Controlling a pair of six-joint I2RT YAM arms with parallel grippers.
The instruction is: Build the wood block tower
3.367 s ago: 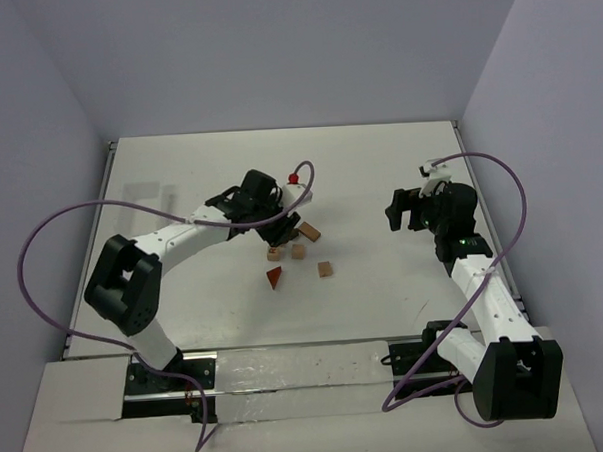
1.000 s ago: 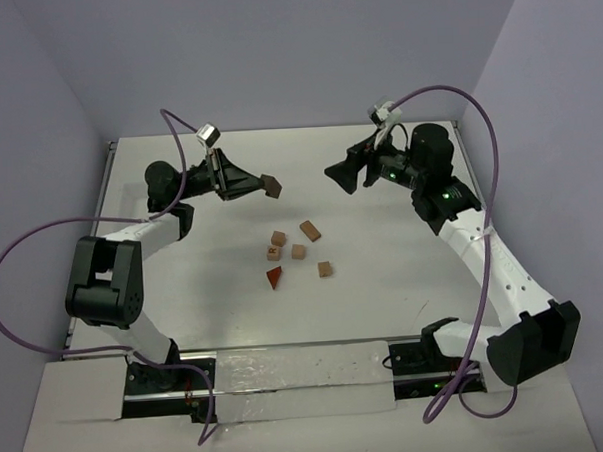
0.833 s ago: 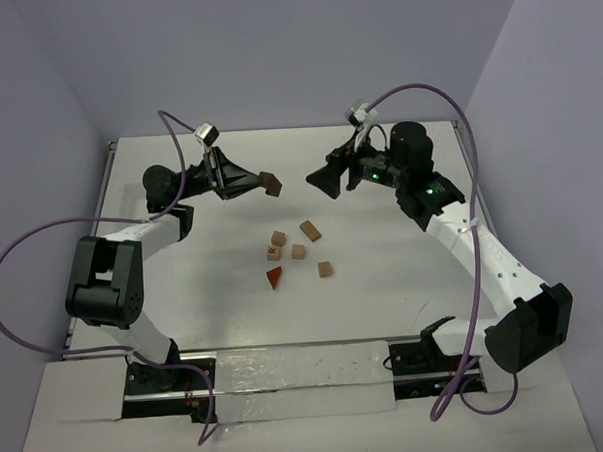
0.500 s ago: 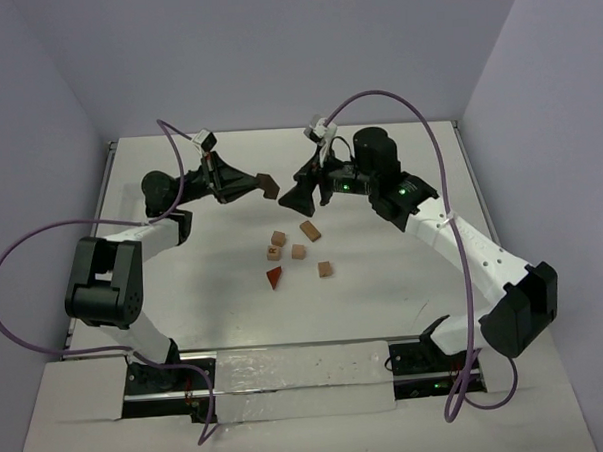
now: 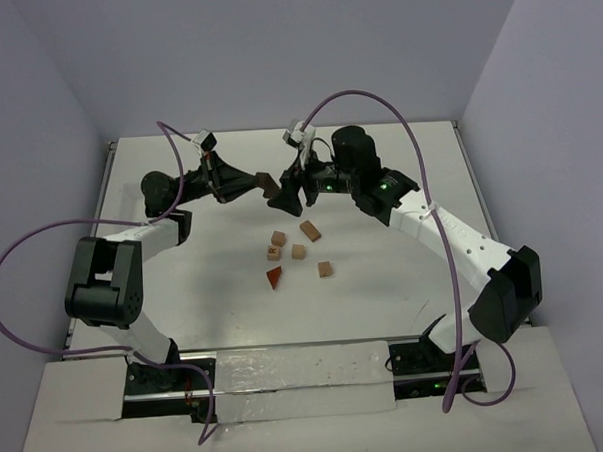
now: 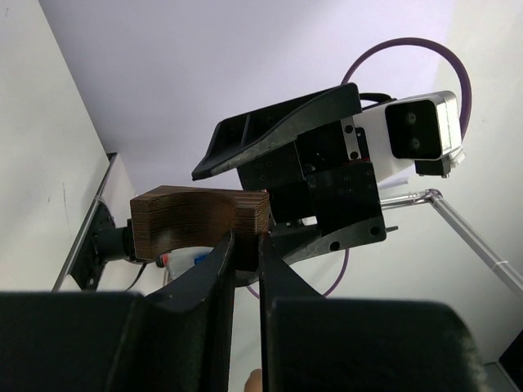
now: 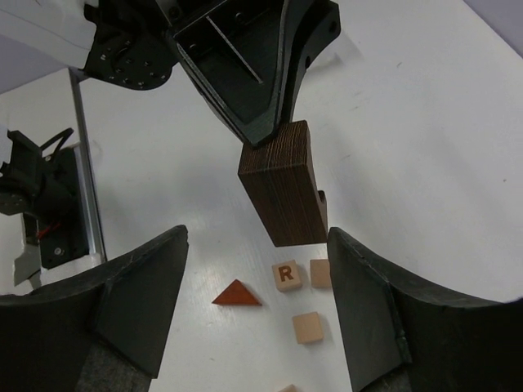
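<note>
My left gripper (image 5: 256,185) is shut on a dark brown wooden block (image 5: 271,185) and holds it in the air above the table's middle. In the left wrist view the block (image 6: 200,219) sits clamped at the fingertips (image 6: 222,257). My right gripper (image 5: 289,194) is open and right next to that block. In the right wrist view the block (image 7: 286,192) hangs just ahead of the spread right gripper (image 7: 255,269), close to its right finger (image 7: 384,302). On the table lie a red wedge (image 5: 275,277), an R cube (image 5: 274,252), tan cubes (image 5: 299,251) and a reddish-brown piece (image 5: 310,231).
Another tan cube (image 5: 325,269) lies apart to the right of the wedge. The wedge (image 7: 237,294) and R cube (image 7: 286,274) show below the held block in the right wrist view. Purple cables arc over both arms. Walls close the table on three sides.
My right arm has swung left across the table until its open gripper is at the block. My left gripper has closed on the block and lifted it.
</note>
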